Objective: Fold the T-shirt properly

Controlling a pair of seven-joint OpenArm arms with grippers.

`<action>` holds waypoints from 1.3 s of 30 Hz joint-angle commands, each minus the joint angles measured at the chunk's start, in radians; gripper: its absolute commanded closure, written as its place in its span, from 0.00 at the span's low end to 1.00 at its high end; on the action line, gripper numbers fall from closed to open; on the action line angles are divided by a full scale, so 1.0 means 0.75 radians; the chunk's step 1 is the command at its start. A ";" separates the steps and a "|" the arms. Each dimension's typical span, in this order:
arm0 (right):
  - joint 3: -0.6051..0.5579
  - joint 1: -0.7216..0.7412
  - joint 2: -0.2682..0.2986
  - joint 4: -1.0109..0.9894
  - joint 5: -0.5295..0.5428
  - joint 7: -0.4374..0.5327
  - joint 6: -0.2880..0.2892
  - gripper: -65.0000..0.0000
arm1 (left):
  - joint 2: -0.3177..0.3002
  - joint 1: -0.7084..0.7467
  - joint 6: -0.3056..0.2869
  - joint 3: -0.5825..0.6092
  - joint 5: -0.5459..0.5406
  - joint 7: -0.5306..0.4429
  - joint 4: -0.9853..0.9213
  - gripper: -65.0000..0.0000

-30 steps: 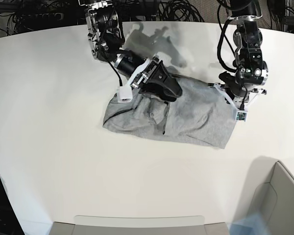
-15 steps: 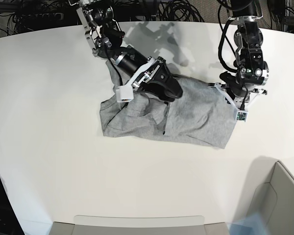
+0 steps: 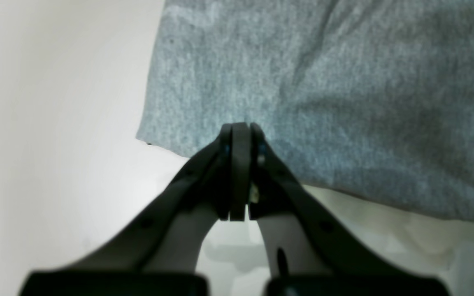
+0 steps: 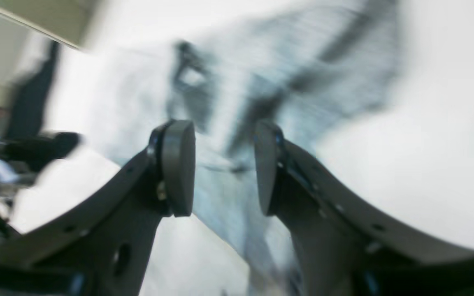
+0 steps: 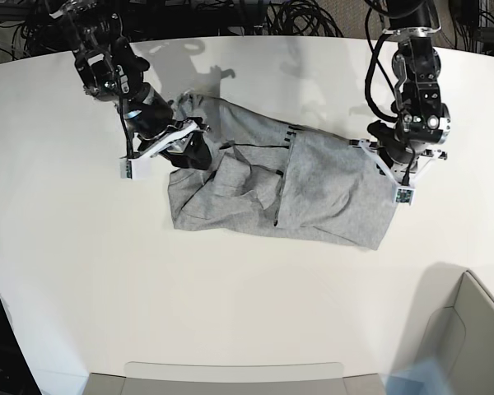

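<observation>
T-shirt (image 5: 296, 193) lies crumpled on the white table (image 5: 82, 271), not folded yet, so we still must spread it; our left gripper (image 3: 240, 135) hovers shut above its edge while our right gripper (image 4: 220, 164) hangs open beside it.

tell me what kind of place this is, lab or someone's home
Most likely a robotics lab: two robot arms work a grey T-shirt on a bare white table, with cable bundles piled behind it.
</observation>
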 commanded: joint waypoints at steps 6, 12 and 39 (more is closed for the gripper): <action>0.005 0.030 0.031 0.020 0.017 -0.073 -0.005 0.63 | -0.008 -0.020 0.002 -0.003 -0.006 -0.024 0.019 1.00; 0.015 0.048 0.036 -0.100 0.017 -0.071 -0.005 0.63 | -0.005 -0.018 0.002 -0.003 -0.008 -0.024 0.019 1.00; 0.048 0.263 -0.220 -0.567 0.012 -0.084 0.452 0.63 | 0.023 -0.018 0.002 -0.003 -0.004 -0.022 0.016 1.00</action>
